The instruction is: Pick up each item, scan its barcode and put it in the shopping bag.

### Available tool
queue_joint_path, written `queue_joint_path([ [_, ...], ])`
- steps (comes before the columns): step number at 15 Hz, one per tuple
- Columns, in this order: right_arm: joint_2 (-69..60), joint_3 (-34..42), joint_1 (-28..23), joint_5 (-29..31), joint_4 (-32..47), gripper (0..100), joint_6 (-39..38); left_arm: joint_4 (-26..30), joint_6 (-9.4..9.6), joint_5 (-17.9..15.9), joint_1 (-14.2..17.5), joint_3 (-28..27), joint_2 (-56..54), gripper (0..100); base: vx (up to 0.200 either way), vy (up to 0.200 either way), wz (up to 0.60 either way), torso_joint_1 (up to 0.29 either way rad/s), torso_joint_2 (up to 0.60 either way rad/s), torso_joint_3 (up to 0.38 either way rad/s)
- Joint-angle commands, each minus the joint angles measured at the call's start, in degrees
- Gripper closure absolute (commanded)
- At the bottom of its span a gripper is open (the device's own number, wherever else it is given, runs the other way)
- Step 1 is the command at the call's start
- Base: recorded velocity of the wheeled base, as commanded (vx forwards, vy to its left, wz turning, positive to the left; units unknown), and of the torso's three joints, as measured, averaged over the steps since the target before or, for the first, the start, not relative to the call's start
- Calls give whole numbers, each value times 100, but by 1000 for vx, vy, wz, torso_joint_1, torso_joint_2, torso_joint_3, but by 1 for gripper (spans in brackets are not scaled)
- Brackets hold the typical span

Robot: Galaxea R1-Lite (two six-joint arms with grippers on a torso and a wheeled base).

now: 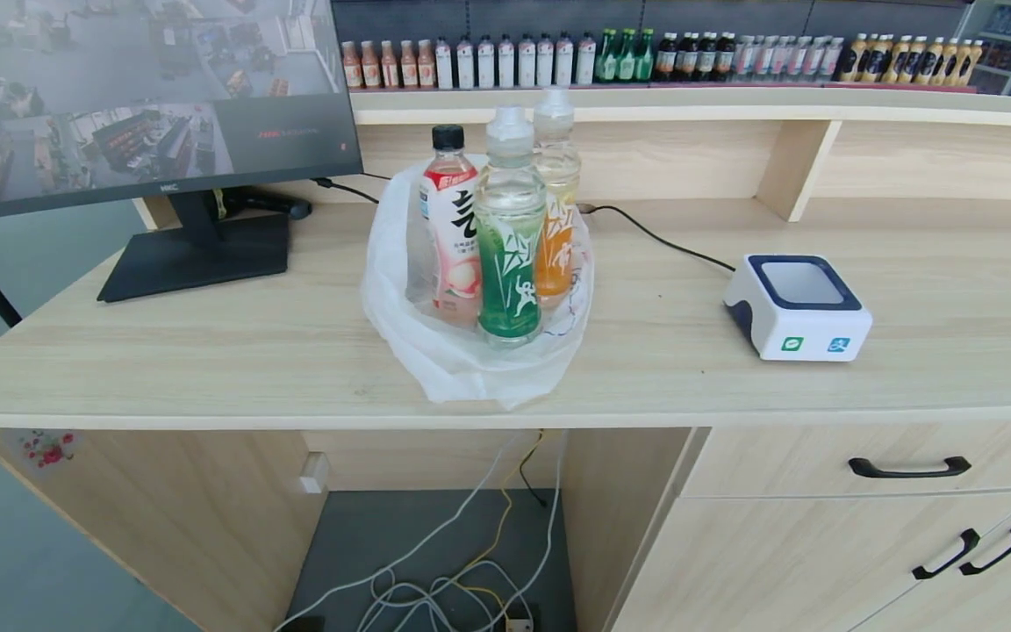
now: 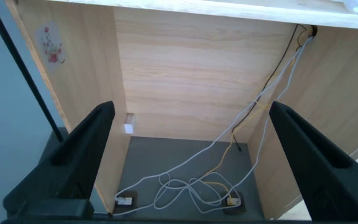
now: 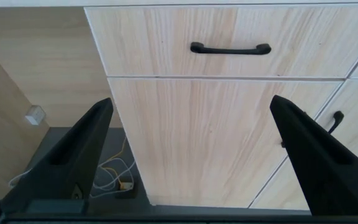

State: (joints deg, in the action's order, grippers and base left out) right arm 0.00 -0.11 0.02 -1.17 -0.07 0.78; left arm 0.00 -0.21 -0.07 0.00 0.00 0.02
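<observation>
**Both grippers parked low and empty, three bottles standing in the bag**

The left gripper (image 2: 191, 109) hangs below the counter's edge with its fingers spread wide and nothing between them. It faces the open knee space under the counter, where loose cables (image 2: 191, 186) lie on the floor. The right gripper (image 3: 191, 102) is likewise spread and empty. It sits in front of the cabinet face, just under the drawer handle (image 3: 230, 48). Neither is near anything it could grasp, which reads as a resting pose rather than a reach.

Up on the counter (image 1: 207, 351), well above both grippers, the shopping bag (image 1: 470, 369) sits slumped open with its rim rolled down. That keeps its mouth wide and lets tall things stand inside. Three bottles stand upright in it, packed close: the pink bottle (image 1: 451, 237) on the robot's left, the green bottle (image 1: 510, 254) at the front, and the orange bottle (image 1: 556, 202) behind it. The bag walls and the neighbouring bottles appear to prop each one up.

The scanner (image 1: 795, 307) rests further to the robot's right, its window facing up and its cable trailing back behind the bag. No loose item lies on the counter beside it, so the bagging looks finished or very nearly so.
</observation>
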Motion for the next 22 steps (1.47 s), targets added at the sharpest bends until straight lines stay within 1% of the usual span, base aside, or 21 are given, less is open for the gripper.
queue_joint_path([
  [1,9,2,-2,-6,-1,0,19,0,-6,-1,0,0,-2,0,0,-200,0,-2,-7,7],
  [18,9,2,-2,-6,-1,0,-60,0,-32,-1,0,0,-2,0,0,-200,0,3,3,2],
  [22,9,2,-2,-6,-1,0,-43,0,-23,7,0,0,-2,0,0,0,0,0,0,0],
])
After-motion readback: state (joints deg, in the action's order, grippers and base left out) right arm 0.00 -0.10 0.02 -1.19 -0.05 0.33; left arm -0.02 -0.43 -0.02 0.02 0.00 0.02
